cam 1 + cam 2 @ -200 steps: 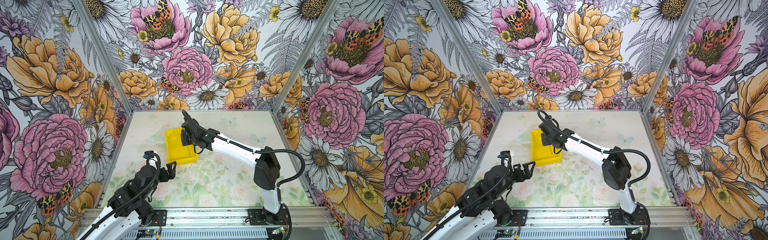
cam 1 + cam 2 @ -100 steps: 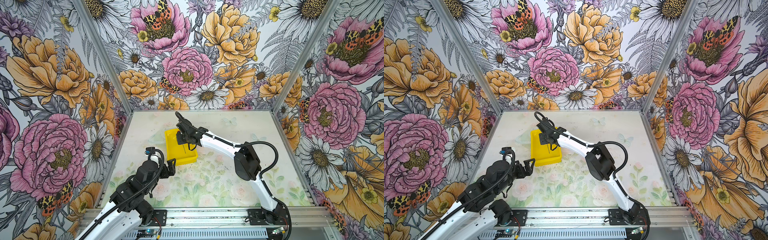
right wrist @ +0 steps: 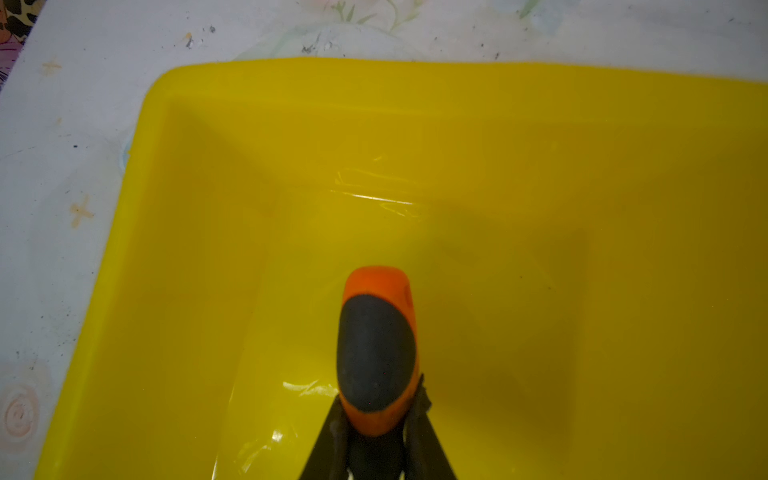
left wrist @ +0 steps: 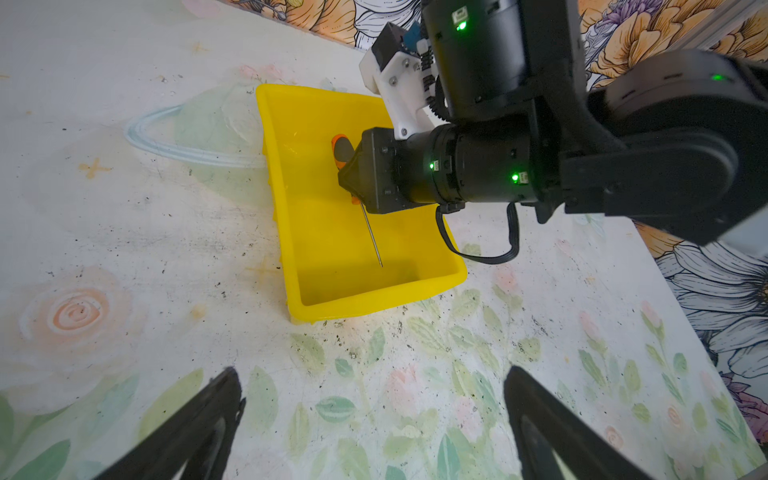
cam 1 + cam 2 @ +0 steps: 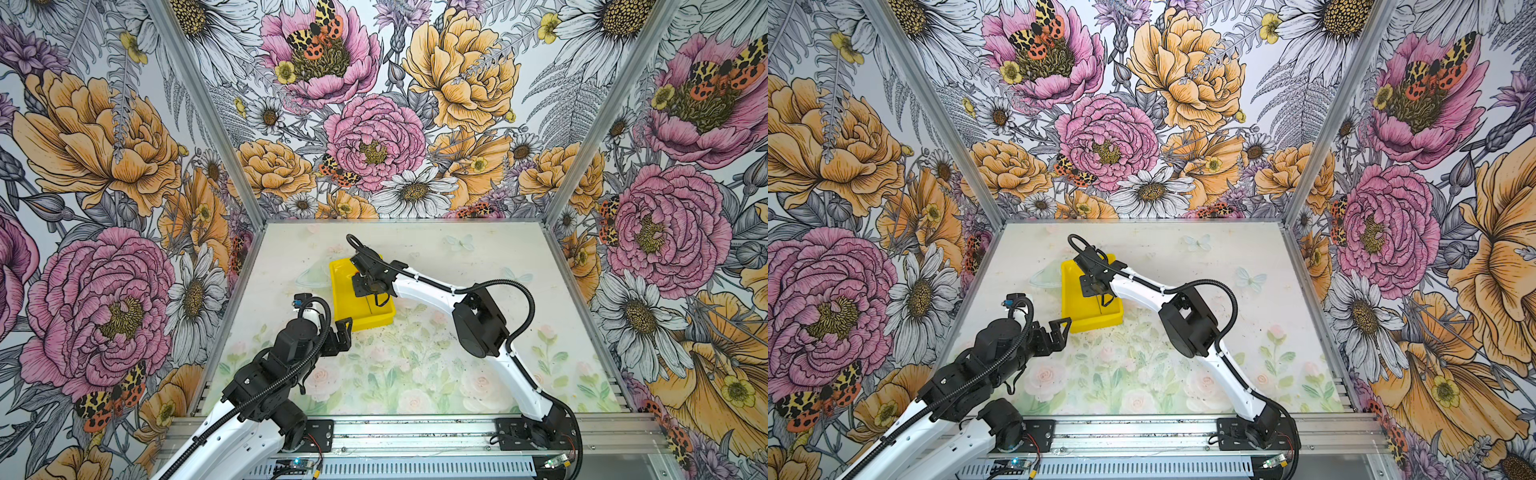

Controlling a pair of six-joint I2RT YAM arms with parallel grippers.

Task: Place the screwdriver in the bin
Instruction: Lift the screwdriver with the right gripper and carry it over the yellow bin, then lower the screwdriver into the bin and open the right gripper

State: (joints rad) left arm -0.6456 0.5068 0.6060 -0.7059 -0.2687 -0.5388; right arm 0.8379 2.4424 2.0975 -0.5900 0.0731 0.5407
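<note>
Pink and orange floral walls [image 5: 374,124] enclose a pale, scuffed flower-printed tabletop [image 5: 415,374], an aluminium rail [image 5: 415,430] along its near edge.

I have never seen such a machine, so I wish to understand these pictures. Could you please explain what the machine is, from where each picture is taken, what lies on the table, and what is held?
It is a robot with two white-and-black arms, each ending in a two-fingered gripper. The top views come from two cameras looking down on the whole table. The other two come from cameras on the arms' wrists. On the table stands a yellow bin. The right gripper is shut on the orange-and-black handle of a screwdriver, held over the bin's inside, thin shaft pointing towards its floor. The left gripper is open and empty, near the bin.
</note>
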